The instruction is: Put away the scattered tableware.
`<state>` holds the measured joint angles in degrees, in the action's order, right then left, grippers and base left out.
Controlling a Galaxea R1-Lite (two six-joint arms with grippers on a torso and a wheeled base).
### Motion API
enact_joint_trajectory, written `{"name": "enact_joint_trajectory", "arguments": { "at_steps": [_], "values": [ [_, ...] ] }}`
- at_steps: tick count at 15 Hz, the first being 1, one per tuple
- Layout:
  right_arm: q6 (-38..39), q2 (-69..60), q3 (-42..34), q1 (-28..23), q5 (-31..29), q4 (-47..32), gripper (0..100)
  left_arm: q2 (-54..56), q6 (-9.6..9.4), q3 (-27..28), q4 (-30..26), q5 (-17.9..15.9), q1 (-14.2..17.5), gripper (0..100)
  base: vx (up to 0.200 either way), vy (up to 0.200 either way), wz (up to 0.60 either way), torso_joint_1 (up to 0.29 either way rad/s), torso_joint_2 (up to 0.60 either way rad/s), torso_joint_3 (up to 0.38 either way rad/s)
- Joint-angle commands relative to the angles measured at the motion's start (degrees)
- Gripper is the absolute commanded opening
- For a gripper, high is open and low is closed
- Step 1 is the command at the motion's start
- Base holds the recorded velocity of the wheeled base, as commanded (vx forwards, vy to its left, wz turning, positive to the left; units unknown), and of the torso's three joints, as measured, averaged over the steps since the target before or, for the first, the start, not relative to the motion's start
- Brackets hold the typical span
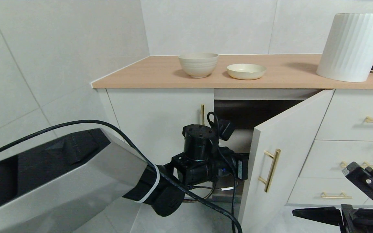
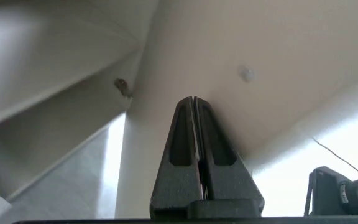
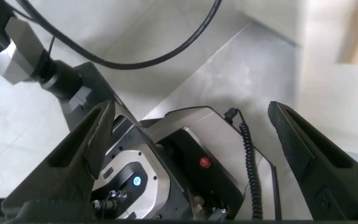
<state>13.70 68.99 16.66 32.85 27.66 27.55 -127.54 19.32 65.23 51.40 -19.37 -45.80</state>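
Surface (image 1: 290, 69): wood-grain, matt finish noted. Bowl (image 1: 198, 64) and shallow dish (image 1: 246, 71): cream, ceramic-looking, with a smooth satin glaze; the bowl wall is ribbed. Container (image 1: 351, 45) at 2 o'clock: white, ribbed, matt. Cabinet door (image 1: 290, 145): smooth matt white; its handle (image 1: 271, 170) is recorded as brass-coloured metal. Left hand (image 2: 192, 106): matt black plastic.

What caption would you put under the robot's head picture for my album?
Bowl and small dish wait on the counter above an open cabinet door.
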Motion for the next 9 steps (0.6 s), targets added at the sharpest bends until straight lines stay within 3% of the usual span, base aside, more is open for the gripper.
{"name": "enact_joint_trajectory", "arguments": {
  "at_steps": [1, 5, 9],
  "values": [
    [0.0, 0.0, -0.1, 0.0, 0.0, 0.0, 100, 0.0, 0.01, 0.3, 0.1, -0.1, 0.0, 0, 0.0, 0.0, 0.0, 0.0, 0.0, 0.0],
    [0.0, 0.0, -0.1, 0.1, 0.0, 0.0, 100, -1.1, 0.1, 2.4, -0.4, -0.1, 0.1, 0, 0.0, 0.0, 0.0, 0.0, 0.0, 0.0],
    [0.0, 0.0, -0.1, 0.1, 0.1, 0.0, 100, -2.5, 0.72, 8.1, -7.2, 0.1, 0.3, 0, 0.0, 0.0, 0.0, 0.0, 0.0, 0.0]
  ]
}}
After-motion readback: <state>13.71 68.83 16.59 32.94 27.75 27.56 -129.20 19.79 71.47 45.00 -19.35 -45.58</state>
